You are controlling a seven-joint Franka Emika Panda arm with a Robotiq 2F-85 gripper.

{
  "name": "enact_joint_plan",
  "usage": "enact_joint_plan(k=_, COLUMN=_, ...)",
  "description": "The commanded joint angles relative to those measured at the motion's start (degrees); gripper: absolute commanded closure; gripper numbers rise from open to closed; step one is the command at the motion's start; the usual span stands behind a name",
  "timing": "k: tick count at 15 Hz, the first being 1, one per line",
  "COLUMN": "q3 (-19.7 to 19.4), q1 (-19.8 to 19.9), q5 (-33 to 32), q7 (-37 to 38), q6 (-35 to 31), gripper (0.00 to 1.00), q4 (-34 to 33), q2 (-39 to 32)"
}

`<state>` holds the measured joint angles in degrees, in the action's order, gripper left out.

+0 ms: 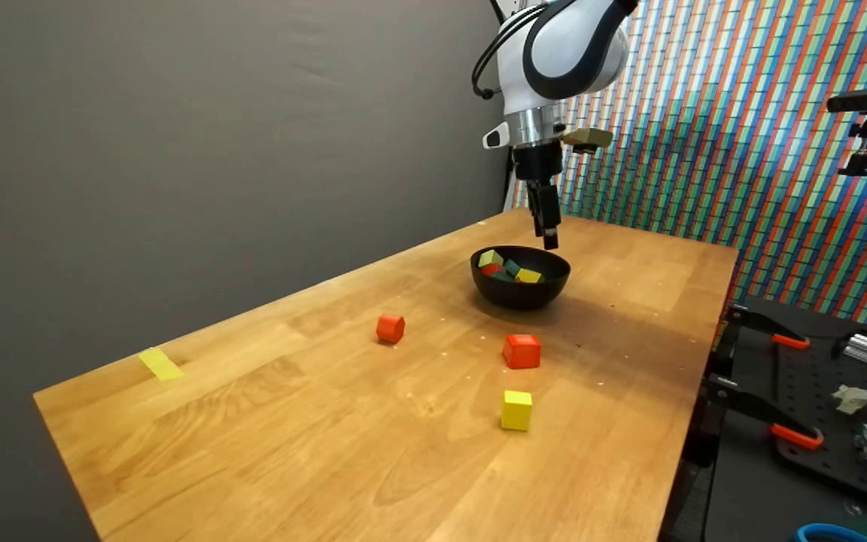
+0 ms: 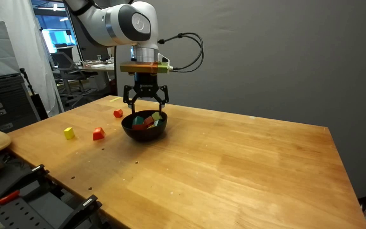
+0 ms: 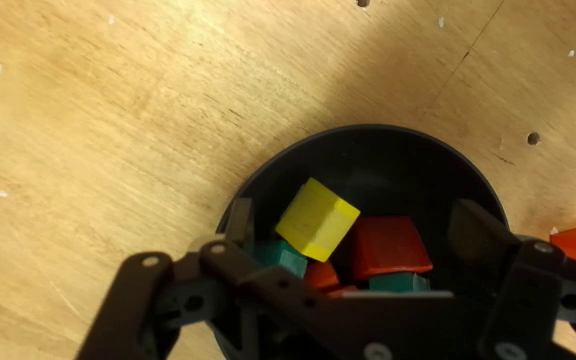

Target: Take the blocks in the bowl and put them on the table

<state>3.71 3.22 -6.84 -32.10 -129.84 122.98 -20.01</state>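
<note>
The black bowl (image 1: 520, 296) stands on the wooden table (image 1: 290, 452); it also shows in an exterior view (image 2: 145, 135) and in the wrist view (image 3: 378, 142). In it lie a yellow block (image 3: 318, 220), a red block (image 3: 390, 245), teal blocks (image 3: 399, 282) and orange pieces (image 3: 321, 275), partly hidden by the gripper. On the table beside the bowl sit an orange-red block (image 1: 390, 328), a red block (image 1: 522, 351) and a yellow block (image 1: 516, 411). My gripper (image 2: 147, 112) points down over the bowl, fingers apart, nothing between them; it also shows in the wrist view (image 3: 357, 220).
A flat yellow tape patch (image 1: 161, 363) is on the table near its far corner. Black clamps with orange handles (image 1: 795, 435) sit on a dark side surface along one table edge. A grey wall (image 1: 215, 150) runs along the opposite edge.
</note>
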Motion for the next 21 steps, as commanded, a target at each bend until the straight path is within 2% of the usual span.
enact_joint_plan(k=1, q3=0.37, q1=0.00, q5=1.20, q7=1.33, q6=-0.39, gripper=0.00, q4=0.10, q2=-0.08)
enact_joint_plan(k=4, q3=0.14, q1=-1.86, q5=1.98, q7=10.36, q6=0.93, gripper=0.00, q4=-0.33, q2=-1.30)
enact_joint_plan(k=7, q3=0.73, q1=-2.68, q5=4.58, q7=15.84, q6=-3.68, gripper=0.00, q4=0.91, q2=-1.75)
enact_joint_plan(k=8, q3=0.50, q1=-2.21, q5=2.97, q7=12.59, q6=-0.70, gripper=0.00, q4=-0.03, q2=-2.04)
enact_joint_plan(k=12, q3=0.69, q1=-2.79, q5=3.75, q7=15.21, q6=-2.27, gripper=0.00, q4=0.26, q2=-2.42)
enact_joint_plan(k=18, q3=0.15, q1=-4.07, q5=2.79, q7=19.22, q6=-10.15, gripper=0.00, q4=3.28, q2=-2.77)
enact_joint_plan(k=19, q3=0.72, q1=-3.13, q5=3.62, q7=16.79, q6=-7.02, gripper=0.00, q4=1.47, q2=-3.44)
enact_joint_plan(k=21, q3=0.72, q1=-3.39, q5=3.56, q7=17.76, q6=-8.49, gripper=0.00, q4=2.25, q2=-3.65)
